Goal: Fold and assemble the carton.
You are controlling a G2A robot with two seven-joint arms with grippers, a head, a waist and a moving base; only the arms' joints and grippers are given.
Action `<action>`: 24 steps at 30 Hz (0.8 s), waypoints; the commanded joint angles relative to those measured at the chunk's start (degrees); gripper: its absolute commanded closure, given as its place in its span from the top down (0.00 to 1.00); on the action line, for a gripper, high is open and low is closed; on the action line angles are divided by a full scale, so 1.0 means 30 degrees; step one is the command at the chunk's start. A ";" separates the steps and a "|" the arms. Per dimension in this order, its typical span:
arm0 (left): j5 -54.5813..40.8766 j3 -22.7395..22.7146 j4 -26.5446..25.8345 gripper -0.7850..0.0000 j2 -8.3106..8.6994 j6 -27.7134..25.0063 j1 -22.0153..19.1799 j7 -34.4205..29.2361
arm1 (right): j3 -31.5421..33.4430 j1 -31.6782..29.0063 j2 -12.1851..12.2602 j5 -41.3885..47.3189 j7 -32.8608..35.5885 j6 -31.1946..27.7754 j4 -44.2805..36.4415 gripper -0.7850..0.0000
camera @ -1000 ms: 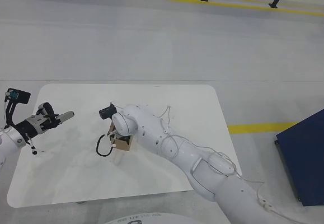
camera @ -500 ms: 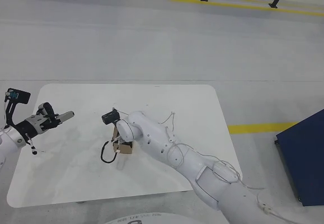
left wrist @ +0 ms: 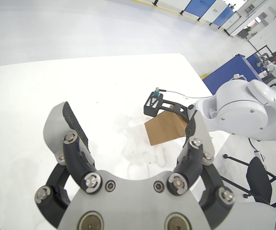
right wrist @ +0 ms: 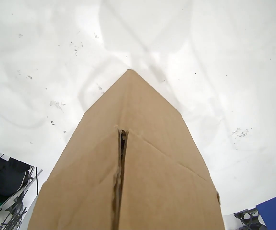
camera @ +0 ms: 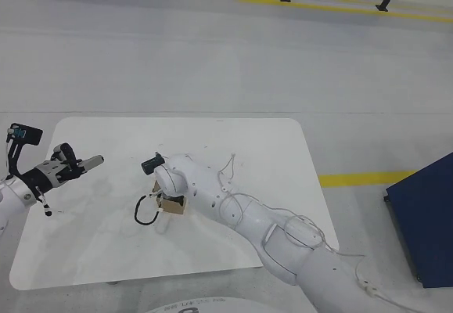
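Bright, even light falls from overhead and washes the white rounded-corner bench point(camera: 249, 149) almost into the pale grey floor point(camera: 210, 55), with mild glare on both. The brown cardboard carton point(left wrist: 164, 130) casts only a faint, soft-edged shadow on the bench. Both wrist views bow straight lines toward their edges: the blue partition panels point(left wrist: 195, 3) lean and curve.

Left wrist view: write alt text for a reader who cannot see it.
The open left gripper hovers above a white table. Beyond it, near the table's middle, a brown carton sits under the wrist of the right arm.
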 commanded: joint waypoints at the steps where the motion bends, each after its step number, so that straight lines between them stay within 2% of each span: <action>1: 0.0000 0.0000 0.0000 1.00 0.0000 0.0000 0.0000 0.0000 | -0.0104 0.0164 -0.0197 0.0182 -0.0119 -0.0048 0.0477 0.00; 10: 0.0000 0.0000 0.0000 1.00 0.0000 0.0000 0.0000 0.0000 | -0.0516 0.0758 -0.1004 0.0690 -0.0534 -0.0300 0.2217 0.00; 14: 0.0000 0.0000 0.0000 1.00 0.0000 0.0000 0.0000 0.0000 | -0.0285 0.0876 -0.1098 0.0731 -0.1090 -0.0208 0.1908 0.00; 19: 0.0000 0.0000 0.0000 1.00 0.0000 0.0000 0.0000 0.0000 | 0.0727 0.0184 -0.0505 0.0149 -0.1669 -0.0033 -0.0616 0.00; 24: 0.0000 0.0000 0.0000 1.00 0.0000 0.0000 0.0000 0.0000 | 0.3249 -0.2211 0.0905 -0.0738 -0.2484 -0.0980 -0.5675 0.00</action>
